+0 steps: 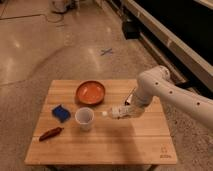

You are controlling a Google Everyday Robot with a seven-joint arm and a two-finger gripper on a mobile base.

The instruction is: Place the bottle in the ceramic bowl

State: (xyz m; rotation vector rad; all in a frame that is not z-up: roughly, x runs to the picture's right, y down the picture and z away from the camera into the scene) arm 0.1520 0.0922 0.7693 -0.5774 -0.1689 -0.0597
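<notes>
Camera view, 1 arm, 1 table. Gripper (125, 111) sits over the right half of the light wooden slatted table (115, 145), at the end of the white, smooth-shelled robot arm (160, 88) that reaches in from the right. The small clear plastic bottle (115, 113) lies horizontal, crosswise to the gripper; its rear end meets the gripper's tip and its white cap (105, 114) points left. The gripper is clamped on the bottle and holds it well clear of the wood. Bottle is just right of the white round cup (84, 119) and not touching it. It is well short of the round shallow orange ceramic bowl (91, 93), which stands toward the far edge, up and left of the cap. The bowl has a glossy inside and a darker rim, with nothing visible in it. The cup stands upright; its contents cannot be made out. A blue, roughly square soft-looking item (61, 112) lies left of the cup, and a long reddish-brown item (51, 133) lies nearer the front-left corner. A dark flat object (132, 96) is partly hidden behind the arm. The floor is polished and speckled, with 1 blue cross mark (106, 51).
</notes>
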